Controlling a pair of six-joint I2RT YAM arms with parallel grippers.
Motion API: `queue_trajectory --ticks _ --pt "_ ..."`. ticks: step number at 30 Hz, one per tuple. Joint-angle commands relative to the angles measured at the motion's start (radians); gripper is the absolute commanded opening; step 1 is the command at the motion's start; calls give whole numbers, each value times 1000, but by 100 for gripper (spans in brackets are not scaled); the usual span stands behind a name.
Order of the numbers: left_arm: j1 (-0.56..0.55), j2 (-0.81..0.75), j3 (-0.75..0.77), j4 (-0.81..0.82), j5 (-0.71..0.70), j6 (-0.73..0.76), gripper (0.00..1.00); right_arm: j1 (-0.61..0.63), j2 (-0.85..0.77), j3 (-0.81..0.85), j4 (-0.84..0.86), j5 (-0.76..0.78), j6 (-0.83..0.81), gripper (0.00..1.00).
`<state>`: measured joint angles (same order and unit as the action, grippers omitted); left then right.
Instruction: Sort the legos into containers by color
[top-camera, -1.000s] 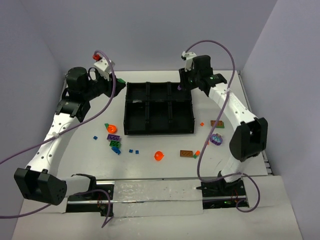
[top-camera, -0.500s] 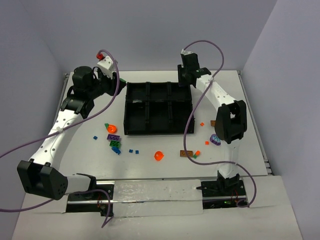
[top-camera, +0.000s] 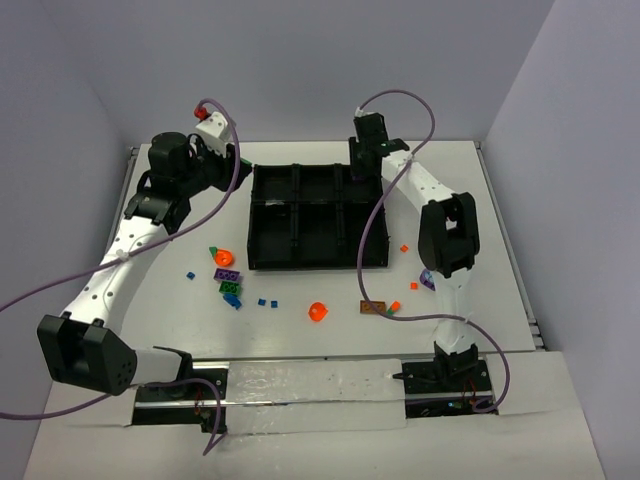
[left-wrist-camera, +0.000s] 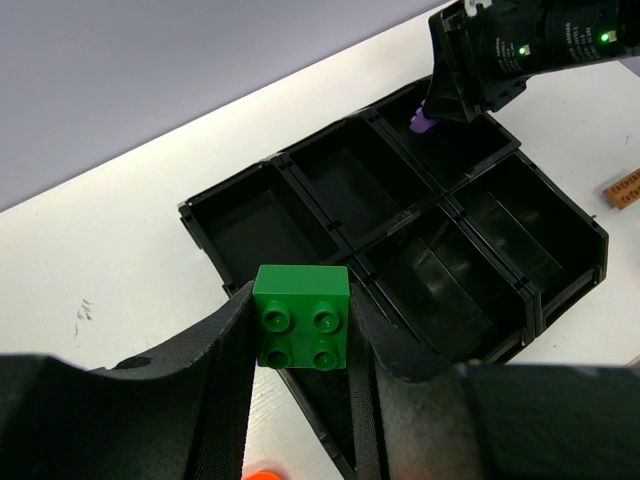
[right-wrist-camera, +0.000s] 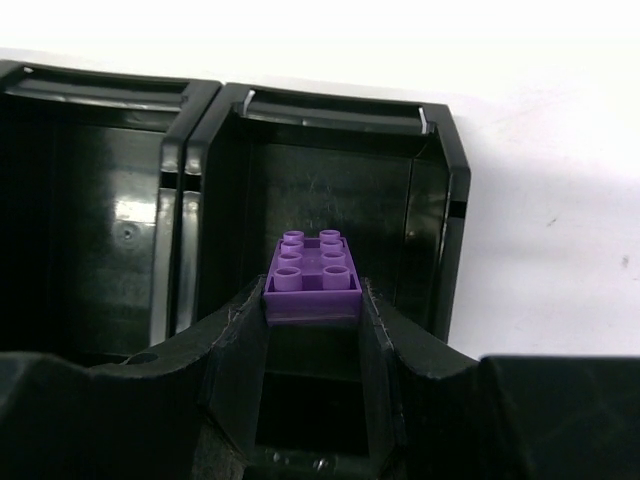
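Place: robot lab test cell.
Evidence: plain lavender walls (top-camera: 300, 60) box in a white table (top-camera: 290, 335); left arm (top-camera: 110, 280) and right arm (top-camera: 440, 230) bolted on.

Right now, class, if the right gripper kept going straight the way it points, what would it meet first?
Probably the floor of the black corner compartment: the right gripper, shut on a purple brick, points into it. Depth is unclear, so the brick may touch down before the fingers.

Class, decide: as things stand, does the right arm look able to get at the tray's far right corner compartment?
Probably yes: its fingers, holding a purple brick, hang right above that compartment, which looks empty, with nothing between.
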<state>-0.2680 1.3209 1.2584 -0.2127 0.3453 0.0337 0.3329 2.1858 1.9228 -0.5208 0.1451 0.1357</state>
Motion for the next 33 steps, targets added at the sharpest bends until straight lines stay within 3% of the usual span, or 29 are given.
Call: queue_trajectory --ticks 1,8,14,19,25,33 --pt "-7 -2 -1 37 -19 -17 0 8 34 79 24 -1 8 12" --pt "-7 12 3 32 -23 -11 0 11 81 99 29 -11 2 26" --pt "-7 31 11 31 -16 -9 0 11 109 111 46 13 -1 27" --pt "-7 45 17 34 -15 -11 0 11 132 129 50 21 -3 48" --pt "-7 56 15 48 -15 -10 0 9 144 140 53 39 -5 65" --pt "-7 89 25 67 -11 -12 0 8 157 173 61 30 -23 74"
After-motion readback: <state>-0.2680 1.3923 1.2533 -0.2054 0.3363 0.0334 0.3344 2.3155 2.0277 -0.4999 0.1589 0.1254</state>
